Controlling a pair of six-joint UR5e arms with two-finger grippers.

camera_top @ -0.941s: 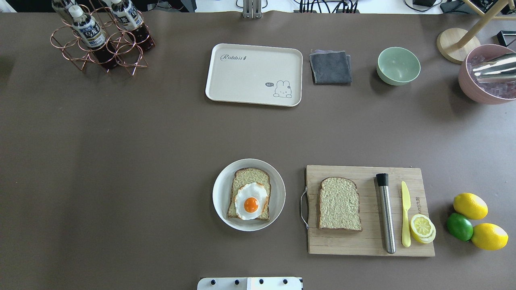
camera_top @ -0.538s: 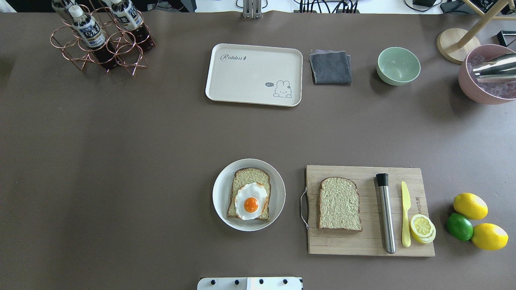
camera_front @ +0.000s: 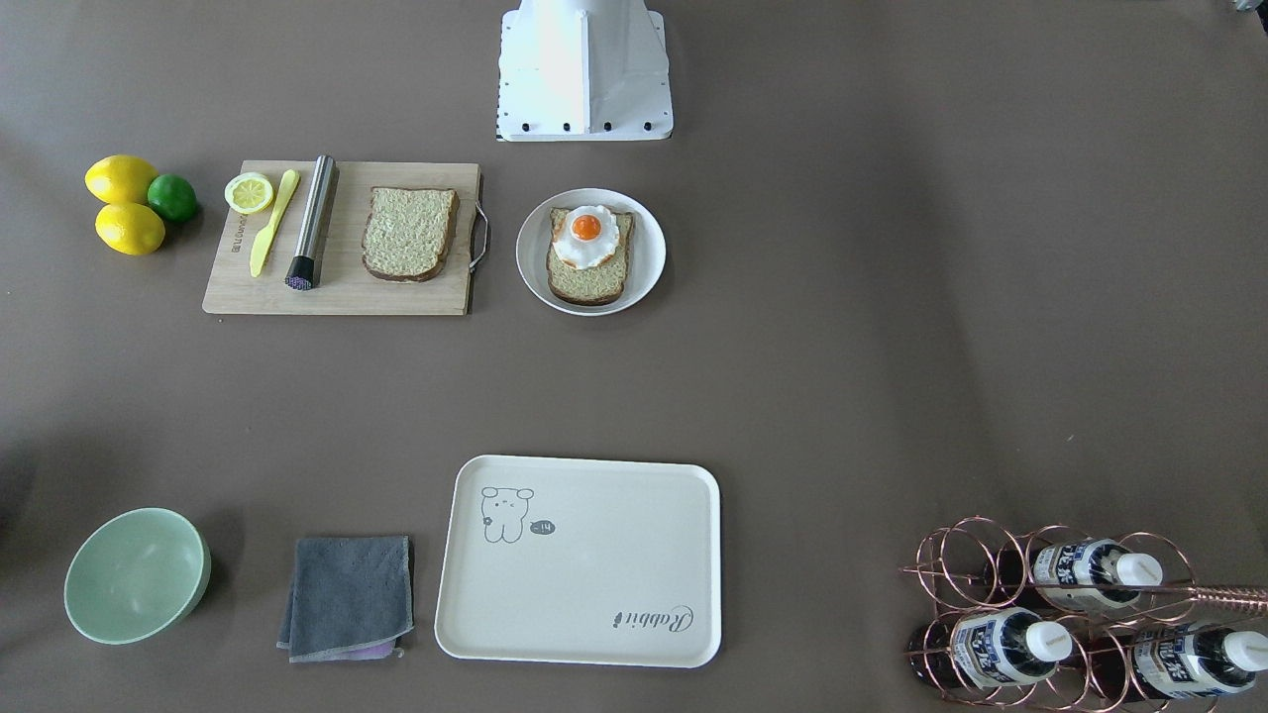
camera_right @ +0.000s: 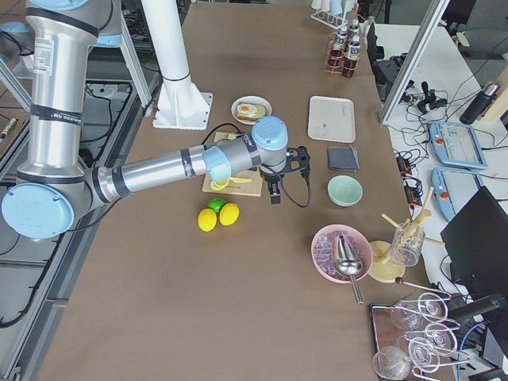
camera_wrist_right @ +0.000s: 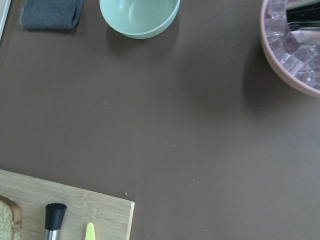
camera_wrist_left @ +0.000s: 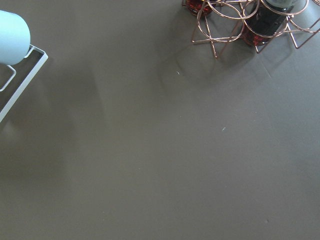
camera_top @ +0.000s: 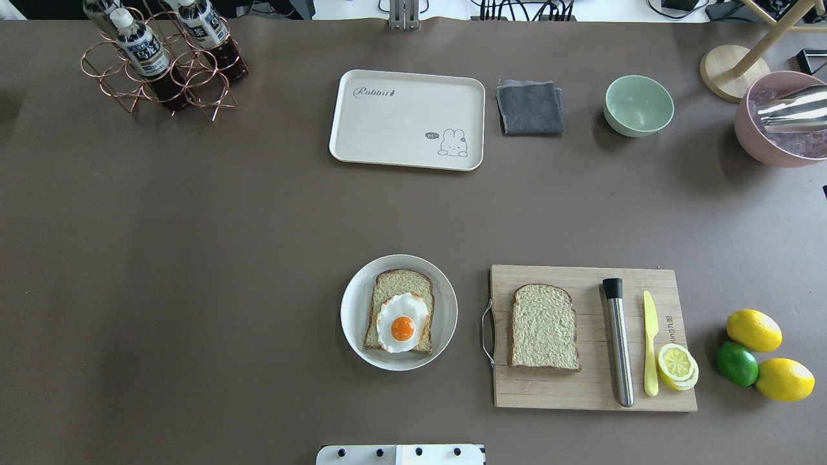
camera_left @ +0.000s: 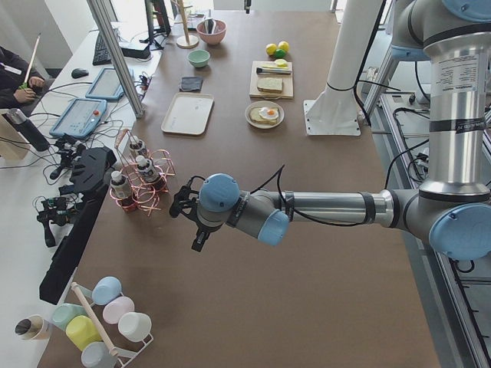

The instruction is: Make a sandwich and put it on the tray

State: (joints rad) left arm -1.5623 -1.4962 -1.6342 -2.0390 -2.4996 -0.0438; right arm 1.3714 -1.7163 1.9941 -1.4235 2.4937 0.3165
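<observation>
Tan bread slice (camera_top: 544, 327) lies flat at the handle end of the wooden board (camera_top: 581, 387), nearest our right gripper (camera_right: 274, 193) near its far right corner; its fingers are spread.

Egg (camera_top: 402, 326) lies on bread (camera_top: 404, 281) on the plate (camera_top: 352, 316); second slice (camera_top: 544, 326) on the board (camera_top: 581, 387) rightward; tray (camera_top: 400, 129) beyond

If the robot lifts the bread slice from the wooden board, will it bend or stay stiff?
The bread slice lies flat with crisp, even edges, so it is probably a fairly stiff replica. It looks thin, so likely light.
</observation>
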